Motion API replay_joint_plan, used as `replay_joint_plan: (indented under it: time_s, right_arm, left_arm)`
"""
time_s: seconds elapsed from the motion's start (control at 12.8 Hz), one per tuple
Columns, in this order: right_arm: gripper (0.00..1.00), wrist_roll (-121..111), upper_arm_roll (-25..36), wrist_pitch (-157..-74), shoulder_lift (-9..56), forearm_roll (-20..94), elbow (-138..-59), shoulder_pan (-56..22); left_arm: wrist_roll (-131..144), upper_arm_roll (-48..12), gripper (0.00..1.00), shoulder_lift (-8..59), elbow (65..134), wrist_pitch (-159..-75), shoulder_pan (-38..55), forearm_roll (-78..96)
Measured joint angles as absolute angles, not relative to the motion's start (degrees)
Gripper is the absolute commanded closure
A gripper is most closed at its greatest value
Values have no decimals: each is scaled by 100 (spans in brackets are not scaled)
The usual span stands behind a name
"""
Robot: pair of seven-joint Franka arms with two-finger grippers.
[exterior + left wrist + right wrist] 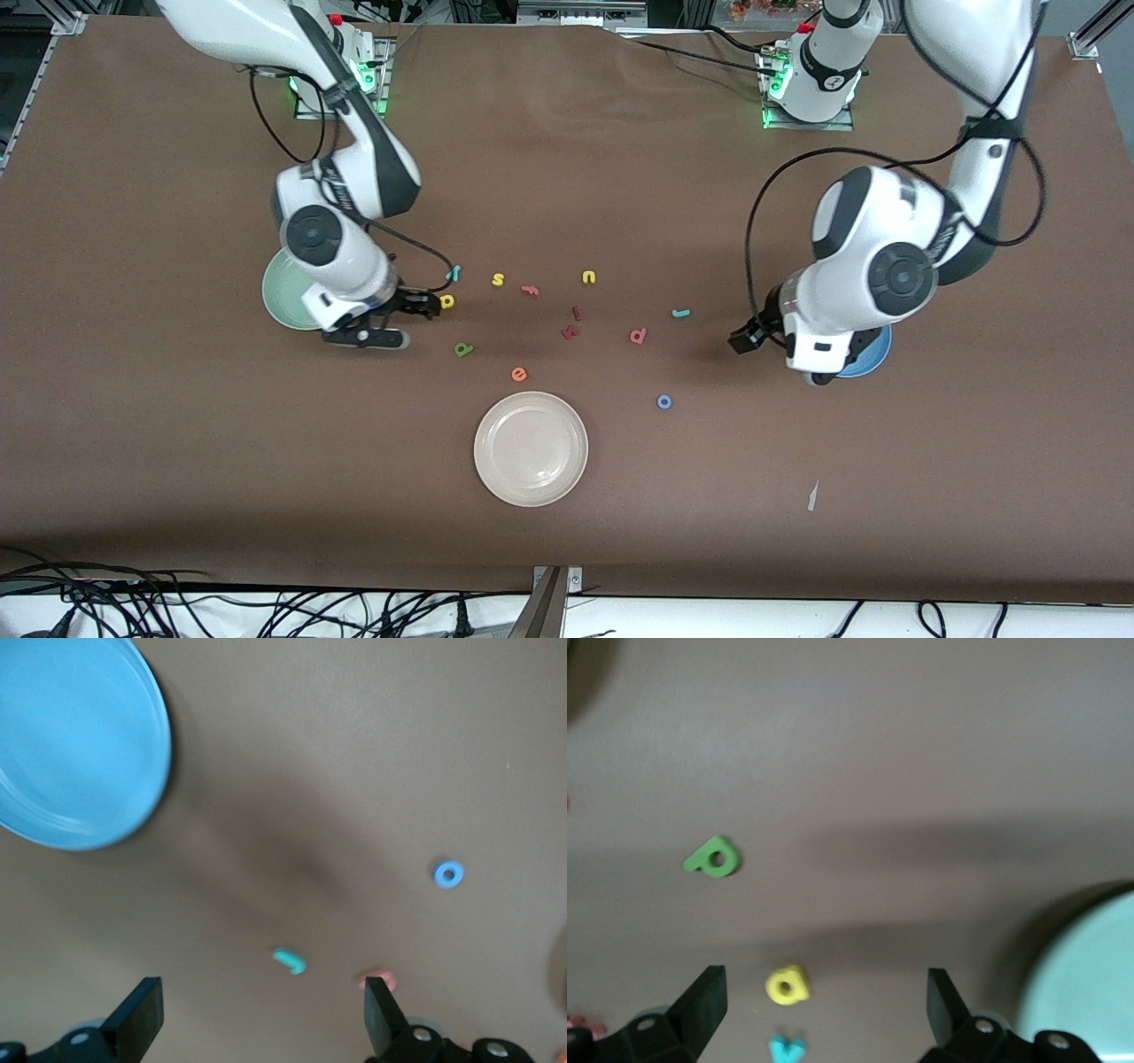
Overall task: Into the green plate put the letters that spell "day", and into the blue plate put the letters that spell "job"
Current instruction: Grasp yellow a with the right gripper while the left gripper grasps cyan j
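Observation:
My right gripper [416, 321] [824, 1003] hangs open, low over the table beside the green plate [282, 297] [1090, 983], which the arm partly covers. The yellow round-bowled letter [447, 301] [788, 984] lies just past its fingertips, with the teal "y" [454, 273] [787, 1049] beside it. The dark green letter [463, 349] [711, 858] lies nearer the front camera. My left gripper [753, 341] [261, 1014] is open and empty beside the blue plate [868, 356] [80, 735]. The teal "j" [680, 313] [290, 959], coral "b" [638, 335] [379, 977] and blue "o" [664, 401] [448, 873] lie on the table.
A cream-white plate [530, 447] sits nearest the front camera. Other letters are scattered mid-table: yellow "s" [498, 279], salmon "f" [530, 290], yellow "u" [588, 277], two dark red ones [572, 323] and orange "e" [519, 374].

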State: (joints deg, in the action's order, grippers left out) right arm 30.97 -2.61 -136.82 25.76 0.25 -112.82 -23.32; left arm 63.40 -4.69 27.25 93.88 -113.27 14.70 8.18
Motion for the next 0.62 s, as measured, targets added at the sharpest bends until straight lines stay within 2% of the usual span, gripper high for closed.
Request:
replay_joint_plan:
  time_s: [0.31, 0.62]
  right_arm:
    - [3, 3892, -257, -13919, 2789, 25, -11320, -2651]
    - [20, 4250, -220, -14039, 2973, 25, -11325, -2649]
  left_arm:
    - [8723, -471, 0, 3393, 9488, -12529, 2039, 818]
    - [10309, -463, 0, 3854, 9584, -12953, 2334, 575]
